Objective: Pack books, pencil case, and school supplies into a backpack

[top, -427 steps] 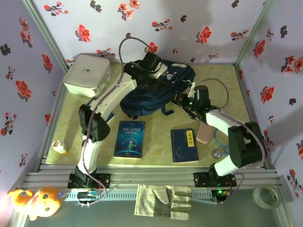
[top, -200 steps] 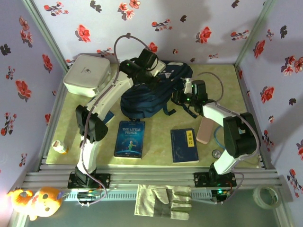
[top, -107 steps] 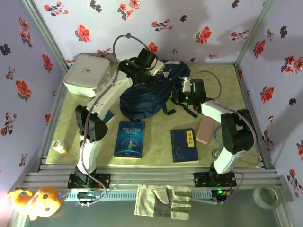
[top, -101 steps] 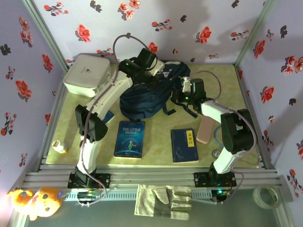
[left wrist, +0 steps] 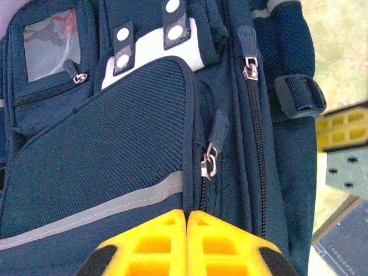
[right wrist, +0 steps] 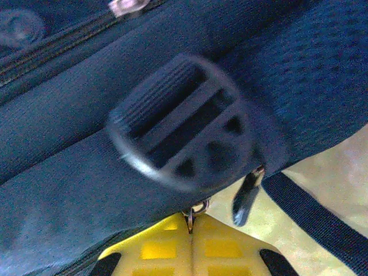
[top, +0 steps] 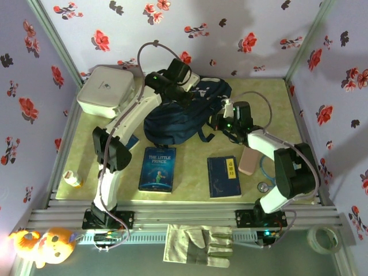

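Observation:
The navy backpack (top: 181,115) lies at the back middle of the mat. My left gripper (top: 185,92) is on its top, shut on a fold of fabric beside a zip (left wrist: 208,164), and the yellow fingers (left wrist: 155,241) touch. At the backpack's right edge my right gripper (top: 221,122) is shut on a metal zip ring (right wrist: 197,209) just below a black buckle (right wrist: 181,123). The "Little Prince" book (top: 157,168) and a navy book with a label strip (top: 223,176) lie flat in front. A third book (top: 131,142) peeks out under the left arm. The pink pencil case (top: 248,161) lies just in front of the right forearm.
A white square box (top: 105,90) stands at the back left. A thin blue cord (top: 265,168) lies by the pencil case, and a small tube (top: 72,179) sits at the near left. Gloves (top: 201,244) and a tape roll (top: 322,236) rest beyond the near rail.
My right gripper has closed on the zip ring and drawn back slightly toward the near right. The backpack's right side has shifted with it. The left gripper stays shut in place.

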